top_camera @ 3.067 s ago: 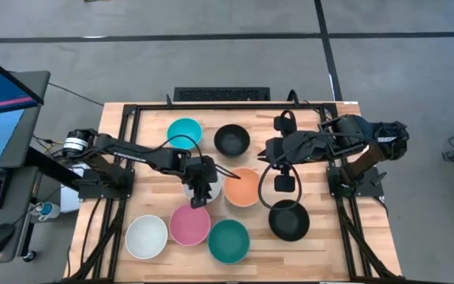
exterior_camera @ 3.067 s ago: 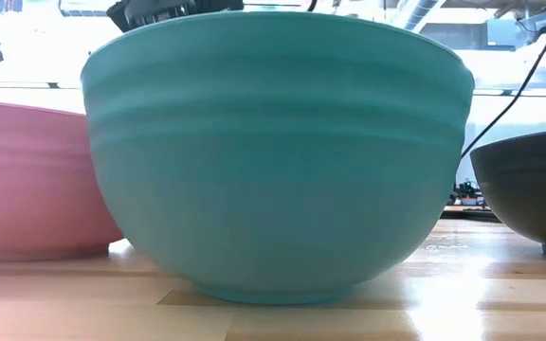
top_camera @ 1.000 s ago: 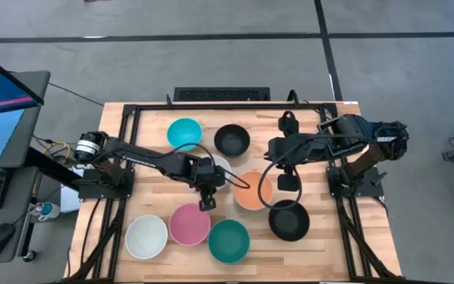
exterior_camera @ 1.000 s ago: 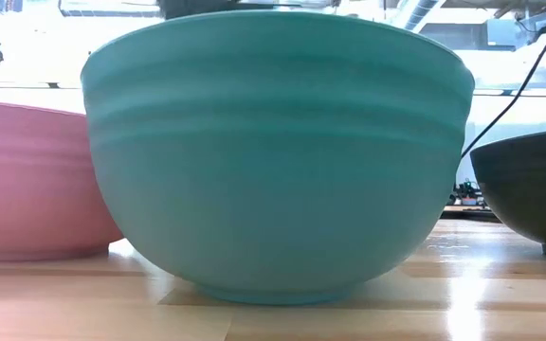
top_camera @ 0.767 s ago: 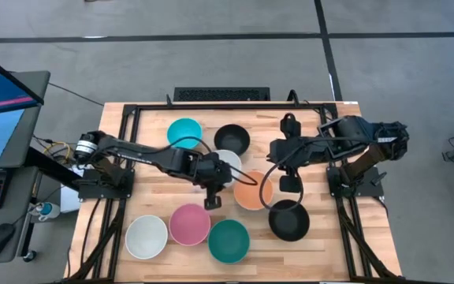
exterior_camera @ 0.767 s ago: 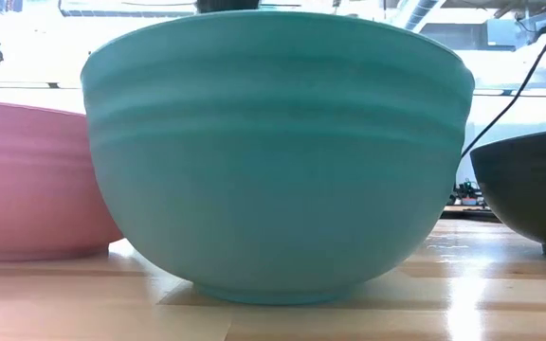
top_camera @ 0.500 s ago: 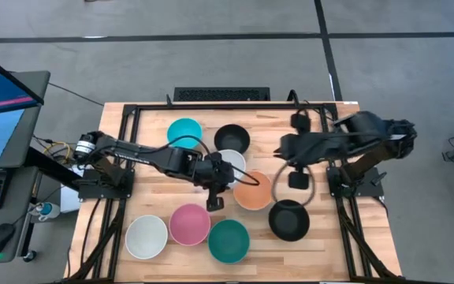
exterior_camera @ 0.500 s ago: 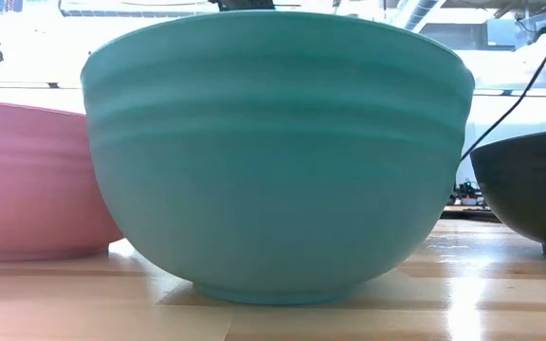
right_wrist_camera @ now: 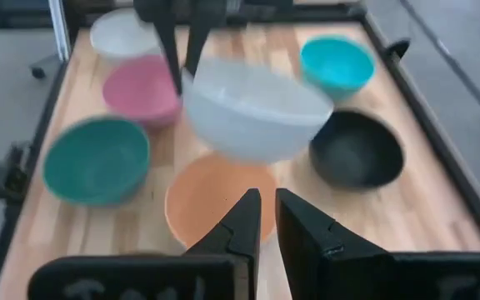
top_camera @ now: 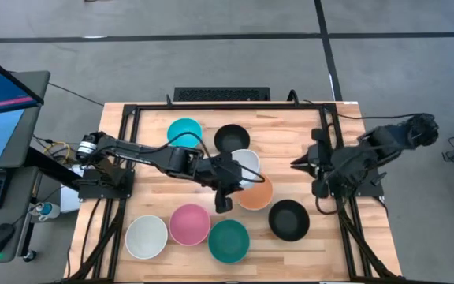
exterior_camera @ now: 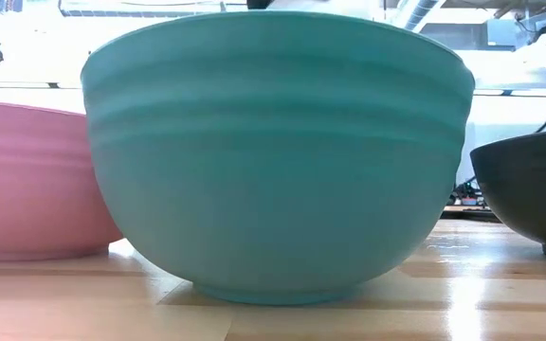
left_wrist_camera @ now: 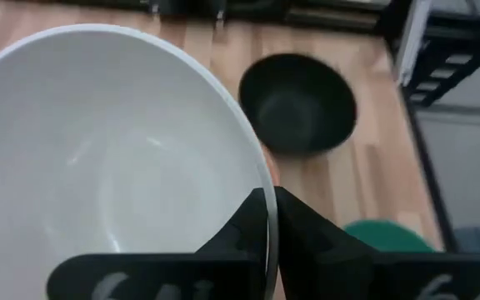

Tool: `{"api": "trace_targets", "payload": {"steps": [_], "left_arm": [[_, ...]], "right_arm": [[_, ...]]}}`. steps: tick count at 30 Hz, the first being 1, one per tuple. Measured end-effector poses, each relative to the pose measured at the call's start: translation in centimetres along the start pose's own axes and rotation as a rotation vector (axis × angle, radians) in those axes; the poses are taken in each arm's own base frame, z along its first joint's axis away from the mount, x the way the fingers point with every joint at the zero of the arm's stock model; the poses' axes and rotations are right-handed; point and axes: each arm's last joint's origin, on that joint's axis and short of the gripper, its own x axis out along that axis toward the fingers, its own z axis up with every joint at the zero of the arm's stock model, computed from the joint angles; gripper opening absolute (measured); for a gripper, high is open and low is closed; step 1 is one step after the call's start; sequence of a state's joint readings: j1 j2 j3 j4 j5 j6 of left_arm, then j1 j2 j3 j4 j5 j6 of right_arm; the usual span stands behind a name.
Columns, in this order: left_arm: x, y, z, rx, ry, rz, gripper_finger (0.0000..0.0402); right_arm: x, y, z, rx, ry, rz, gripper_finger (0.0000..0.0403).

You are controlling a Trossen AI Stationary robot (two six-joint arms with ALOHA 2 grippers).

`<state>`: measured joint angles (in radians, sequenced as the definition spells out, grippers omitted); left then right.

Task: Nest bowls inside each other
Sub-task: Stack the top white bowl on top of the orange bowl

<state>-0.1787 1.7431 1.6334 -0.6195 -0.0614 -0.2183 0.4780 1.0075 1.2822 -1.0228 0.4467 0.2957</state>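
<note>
The wooden table (top_camera: 152, 142) has bare board along its left side and far right corner, while the bowls crowd the middle and near edge: a white bowl (top_camera: 146, 236), pink bowl (top_camera: 189, 224) and dark teal bowl (top_camera: 228, 240) in a row at the front, a black bowl (top_camera: 288, 218) just right of them, and a cyan bowl (top_camera: 184, 132) with a second black bowl (top_camera: 232, 139) toward the back. The left gripper (top_camera: 228, 177) reaches to mid-table, its fingers pinching the rim of another white bowl (top_camera: 245, 163), held in the air partly over the orange bowl (top_camera: 255, 194). The right gripper (top_camera: 299, 163) hangs near the table's right edge, fingers pressed nearly together on nothing, clear of all the bowls.
</note>
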Motion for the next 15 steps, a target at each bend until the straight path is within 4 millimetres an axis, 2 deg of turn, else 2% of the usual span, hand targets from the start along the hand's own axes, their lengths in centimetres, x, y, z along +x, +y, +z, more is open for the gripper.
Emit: {"api": "trace_targets", "payload": {"steps": [4,8,10,15], "left_arm": [[2.7,-0.5,1.1,0.009,0.06,-0.006,0.0],[5.6,-0.9,1.5,0.02,0.16,0.002,0.0],[7.1,-0.9,1.2,0.016,0.228,0.008,0.0],[9.5,-1.8,1.9,-0.006,0.201,-0.041,0.0]], "right_arm": [[1.3,-0.1,-3.4,0.057,-0.022,0.023,0.0064],[1.5,-0.3,-5.4,0.092,-0.053,0.046,0.0064],[1.1,-0.5,-5.8,0.11,-0.072,0.06,0.0064],[0.0,-1.2,-6.4,0.118,-0.11,0.08,0.0064]]}}
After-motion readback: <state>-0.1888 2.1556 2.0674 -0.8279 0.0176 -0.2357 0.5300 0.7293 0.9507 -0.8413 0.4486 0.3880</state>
